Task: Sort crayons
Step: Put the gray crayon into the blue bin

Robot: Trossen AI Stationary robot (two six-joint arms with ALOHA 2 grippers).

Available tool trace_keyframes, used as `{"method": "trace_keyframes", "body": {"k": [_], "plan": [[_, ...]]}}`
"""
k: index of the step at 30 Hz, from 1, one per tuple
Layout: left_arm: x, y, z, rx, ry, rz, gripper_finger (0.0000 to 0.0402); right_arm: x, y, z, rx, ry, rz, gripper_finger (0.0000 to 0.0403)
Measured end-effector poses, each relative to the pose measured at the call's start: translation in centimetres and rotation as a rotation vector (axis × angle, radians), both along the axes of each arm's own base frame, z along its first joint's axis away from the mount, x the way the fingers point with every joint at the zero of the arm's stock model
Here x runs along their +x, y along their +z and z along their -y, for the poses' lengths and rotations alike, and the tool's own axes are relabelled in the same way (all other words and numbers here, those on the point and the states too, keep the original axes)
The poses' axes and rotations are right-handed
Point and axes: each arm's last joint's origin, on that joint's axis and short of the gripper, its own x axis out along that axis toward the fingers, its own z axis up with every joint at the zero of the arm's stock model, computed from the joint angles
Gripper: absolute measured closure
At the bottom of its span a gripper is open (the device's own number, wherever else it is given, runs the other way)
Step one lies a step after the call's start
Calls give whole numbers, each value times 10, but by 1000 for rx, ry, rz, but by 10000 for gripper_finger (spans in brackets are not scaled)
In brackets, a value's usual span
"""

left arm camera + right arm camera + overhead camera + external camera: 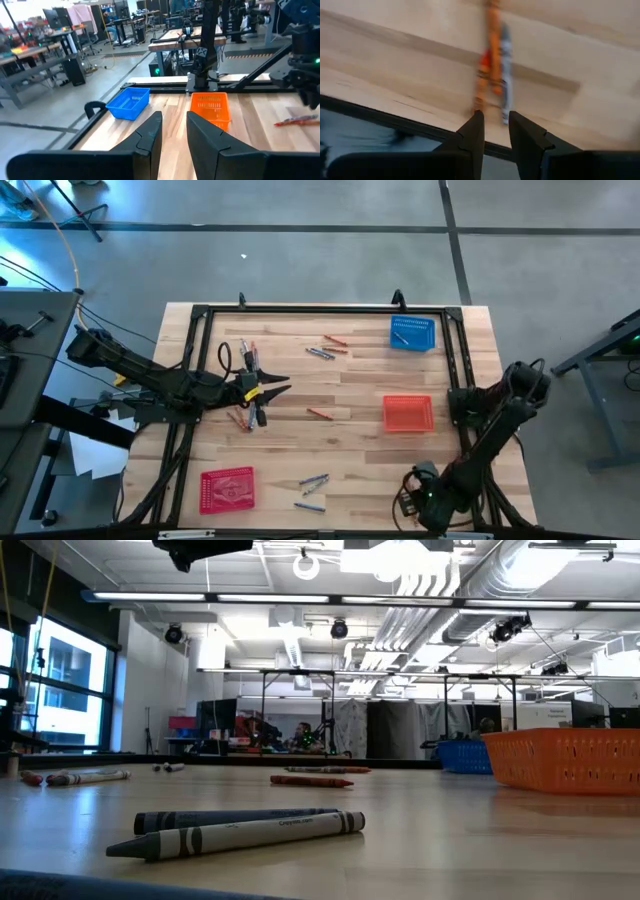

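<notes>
Sorting crayons point(320, 414) on the counter point(350, 380).
Left claw point(275, 388) narrow and empty, hovering above loose sticks; right claw point(493, 131) likewise narrow, moving low over the counter.

A light wooden tabletop point(360, 450) carries three perforated baskets: a blue basket point(412, 333) near the far right corner, an orange basket point(408, 413) nearer on the right side, and a red basket point(227, 487) at the near left edge.

The left end effector point(268, 391) reaches inward from the left, fingers slightly parted and empty; the right end effector point(495, 131) reaches down over crayons, fingers likewise narrowly apart
</notes>
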Motion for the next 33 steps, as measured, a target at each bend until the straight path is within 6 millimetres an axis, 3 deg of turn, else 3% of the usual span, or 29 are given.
{"method": "trace_keyframes", "body": {"k": [7,22,33], "plan": [[0,1,0,84,-7,-19,326,3,-11,-9,71,0,-76,318],[0,2,0,79,-6,-2,326,5,-46,-14,5,0,-190,318],[0,2,0,74,-6,-1,326,5,-48,1,-104,27,-255,318]]}}
